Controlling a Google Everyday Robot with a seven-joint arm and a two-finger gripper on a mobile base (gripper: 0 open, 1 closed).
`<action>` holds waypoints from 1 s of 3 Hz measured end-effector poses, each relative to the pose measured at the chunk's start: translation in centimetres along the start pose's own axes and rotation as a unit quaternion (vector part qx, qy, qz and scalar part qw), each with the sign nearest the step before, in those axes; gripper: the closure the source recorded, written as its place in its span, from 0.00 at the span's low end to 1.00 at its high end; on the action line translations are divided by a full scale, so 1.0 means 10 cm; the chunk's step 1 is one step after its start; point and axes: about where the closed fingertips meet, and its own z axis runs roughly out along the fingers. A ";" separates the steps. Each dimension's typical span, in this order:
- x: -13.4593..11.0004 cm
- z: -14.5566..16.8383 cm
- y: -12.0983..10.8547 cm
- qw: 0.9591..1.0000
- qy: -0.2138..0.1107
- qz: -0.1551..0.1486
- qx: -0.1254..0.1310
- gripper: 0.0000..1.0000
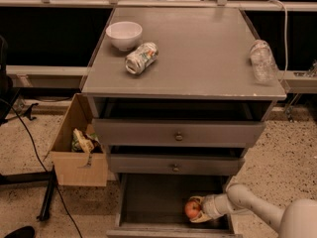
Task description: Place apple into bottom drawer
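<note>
The apple (192, 208) is small, round and red-orange. It sits low inside the open bottom drawer (148, 202), right of its middle. My gripper (194, 209) reaches in from the lower right on a white arm and is shut on the apple, one finger above it and one below. The drawer is a wide shallow grey tray, pulled out under two upper drawers with round knobs.
On the cabinet top stand a white bowl (124, 34), a crushed can (141, 57) and a clear plastic bottle (261, 59). A cardboard box (79, 143) with rubbish stands on the floor to the left. Black cables and a stand leg lie at far left.
</note>
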 end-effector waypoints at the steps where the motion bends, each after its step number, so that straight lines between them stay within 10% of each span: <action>1: -0.03 0.09 -0.05 1.000 -0.015 -0.010 0.008 1.00; 3: 0.09 0.24 -0.29 0.999 -0.023 -0.018 0.029 1.00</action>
